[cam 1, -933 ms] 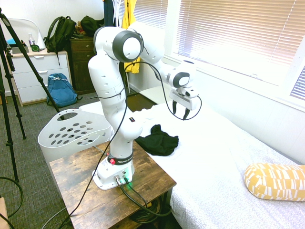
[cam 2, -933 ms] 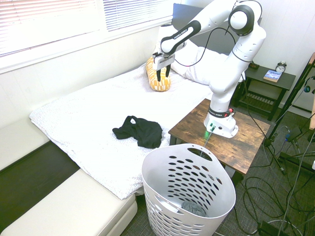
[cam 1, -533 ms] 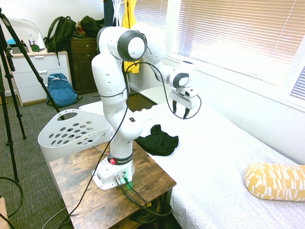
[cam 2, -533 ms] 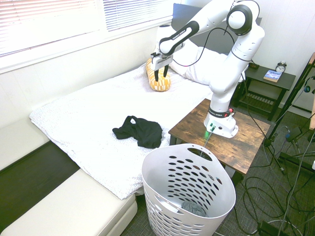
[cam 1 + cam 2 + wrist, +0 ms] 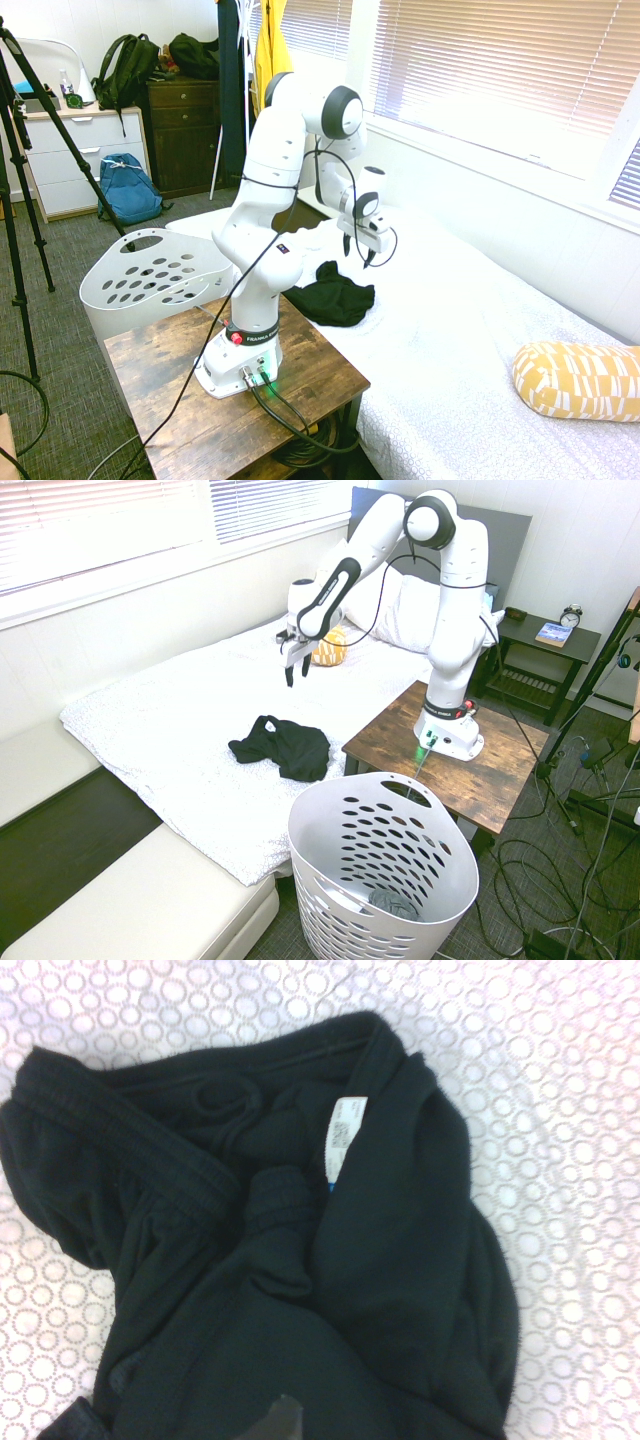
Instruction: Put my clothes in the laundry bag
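Open bedspread (image 5: 190, 720) rings the clothes (image 5: 284, 747) on all sides but the lower right — there the table (image 5: 400, 742) edge crowds close. The basket (image 5: 330, 825), bottom centre, gapes upward — the bed, the table and the arm's base (image 5: 448, 735) stand near it.

Black clothes (image 5: 283, 747), white holed laundry bag (image 5: 380, 865), white circle-patterned bedcover (image 5: 560, 1080), yellow patterned pillow (image 5: 577, 380)
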Controlling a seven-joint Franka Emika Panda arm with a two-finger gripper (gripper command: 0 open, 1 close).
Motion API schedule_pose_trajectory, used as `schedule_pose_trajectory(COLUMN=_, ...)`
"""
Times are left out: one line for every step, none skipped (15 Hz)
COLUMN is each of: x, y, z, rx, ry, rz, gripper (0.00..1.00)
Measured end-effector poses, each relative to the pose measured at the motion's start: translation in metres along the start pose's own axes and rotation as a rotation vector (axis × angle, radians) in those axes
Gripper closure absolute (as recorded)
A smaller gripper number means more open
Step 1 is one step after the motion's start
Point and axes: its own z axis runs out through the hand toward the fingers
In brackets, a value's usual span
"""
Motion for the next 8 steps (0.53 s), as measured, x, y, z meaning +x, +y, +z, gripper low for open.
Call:
schedule_pose_trajectory(x=-0.008, y=0.003, z=0.032, rx=-0.006, ry=-0.011, rz=-0.014, gripper=0.0)
schedule_pose_trajectory(x=-0.016, y=0.005, z=0.06, rx=-0.01, ry=-0.019, rz=-0.031, gripper=0.0)
schedule_pose_trajectory(x=-0.022, y=0.006, z=0.085, rx=-0.011, ry=-0.026, rz=-0.047, gripper=0.0)
schedule_pose_trajectory(x=-0.024, y=0.007, z=0.105, rx=-0.011, ry=-0.035, rz=-0.055, gripper=1.0)
schedule_pose_trajectory(x=-0.023, y=0.006, z=0.123, rx=-0.012, ry=-0.047, rz=-0.058, gripper=1.0)
schedule_pose_trajectory(x=-0.023, y=0.007, z=0.138, rx=-0.012, ry=-0.057, rz=-0.06, gripper=1.0)
schedule_pose_trajectory(x=-0.023, y=0.008, z=0.153, rx=-0.013, ry=-0.066, rz=-0.062, gripper=1.0)
schedule_pose_trajectory(x=-0.025, y=0.01, z=0.167, rx=-0.015, ry=-0.071, rz=-0.063, gripper=1.0)
